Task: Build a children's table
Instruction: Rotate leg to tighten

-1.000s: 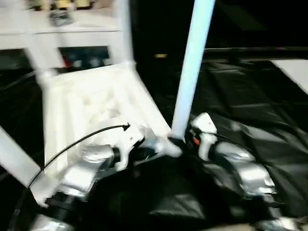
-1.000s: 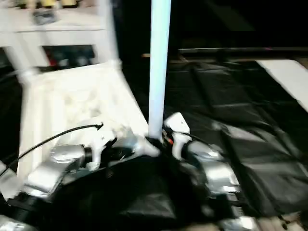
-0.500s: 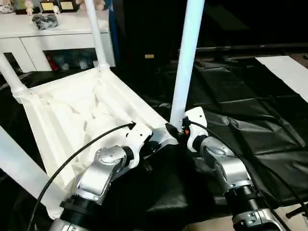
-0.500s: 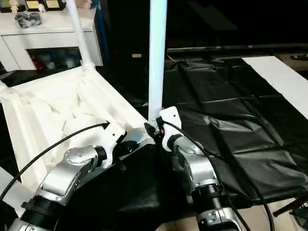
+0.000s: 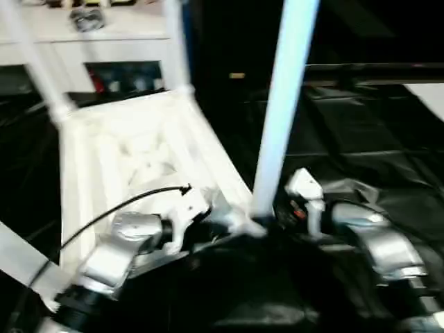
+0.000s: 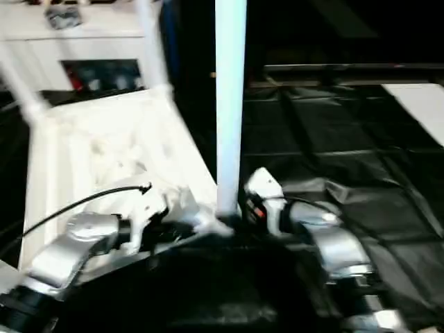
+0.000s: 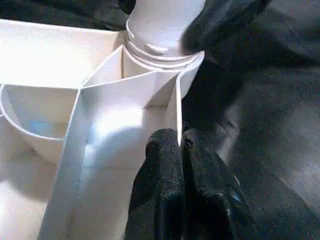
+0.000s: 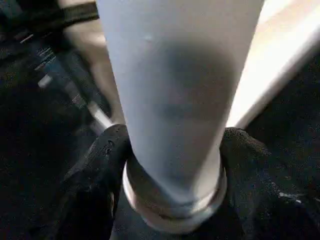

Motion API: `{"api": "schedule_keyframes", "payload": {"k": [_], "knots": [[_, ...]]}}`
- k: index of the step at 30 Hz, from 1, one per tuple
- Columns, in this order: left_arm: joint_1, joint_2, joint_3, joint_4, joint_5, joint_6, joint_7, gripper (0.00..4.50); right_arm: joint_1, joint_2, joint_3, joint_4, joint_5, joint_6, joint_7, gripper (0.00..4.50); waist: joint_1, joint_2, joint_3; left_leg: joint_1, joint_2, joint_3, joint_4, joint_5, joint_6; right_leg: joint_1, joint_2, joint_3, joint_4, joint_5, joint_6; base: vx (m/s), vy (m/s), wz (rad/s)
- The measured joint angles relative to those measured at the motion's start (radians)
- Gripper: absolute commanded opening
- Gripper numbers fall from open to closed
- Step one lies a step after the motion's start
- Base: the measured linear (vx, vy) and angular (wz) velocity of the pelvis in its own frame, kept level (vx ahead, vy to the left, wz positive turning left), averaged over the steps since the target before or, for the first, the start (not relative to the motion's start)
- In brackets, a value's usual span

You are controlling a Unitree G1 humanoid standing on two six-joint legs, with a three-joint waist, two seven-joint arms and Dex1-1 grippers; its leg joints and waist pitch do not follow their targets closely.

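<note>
Since a second ago our right forearm has swung out to the side, so it now comes at the leg more from the right, and the head camera has shifted too, so don't read the whole-scene wobble as the table moving. We've got the tabletop point(image 5: 132, 149) lying upside down on the black sheeting point(image 6: 361, 152), ribbed underside up, with the white cabinet point(image 5: 104, 41) behind it. Three legs already stand in their corner sockets as far as we can see: two at the far corners and a third cutting across the lower left edge of the left eye view. The fourth leg point(image 5: 284, 111) stands upright in the near corner socket point(image 7: 160, 55), and it looks seated down to its collar, though we can't say if it's fully tight. Our right gripper point(image 8: 172, 165) has its black fingers point(image 8: 100, 165) on either side of the leg's base, hugging it. Our left gripper point(image 7: 180, 175) is pinched onto the tabletop's thin rib just beside that socket, steadying it. So we're basically at the last leg; after that it's just flipping the thing upright.
</note>
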Motion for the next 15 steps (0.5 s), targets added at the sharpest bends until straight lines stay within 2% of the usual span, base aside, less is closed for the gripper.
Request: {"api": "schedule_keyframes", "payload": {"k": [8,9,15], "knots": [[-0.005,0.048,-0.012,0.010,-0.014,-0.022,-0.110,0.00,0.004,0.000,0.054,-0.006,0.007,-0.061,0.074,2.99,0.002,-0.001,0.000,-0.003,0.000,0.001,0.005,-0.004,-0.006,0.001,-0.001,0.000,0.001,-0.001,-0.001,0.000,0.000,0.00],[-0.007,0.050,-0.016,0.013,-0.015,-0.024,-0.117,0.00,0.004,0.000,0.057,-0.006,0.009,-0.061,0.080,2.75,0.003,-0.001,0.001,-0.003,0.000,0.002,0.006,-0.004,-0.006,0.001,-0.002,0.001,0.002,-0.001,-0.001,0.000,0.000,0.00],[-0.015,0.058,-0.024,0.035,-0.020,-0.046,-0.144,0.00,0.005,-0.004,0.059,-0.012,0.019,-0.052,0.105,2.35,0.002,-0.001,0.001,-0.003,0.001,0.004,0.012,-0.004,-0.006,0.001,-0.002,0.003,0.008,-0.001,-0.001,0.000,0.000,0.00]]}}
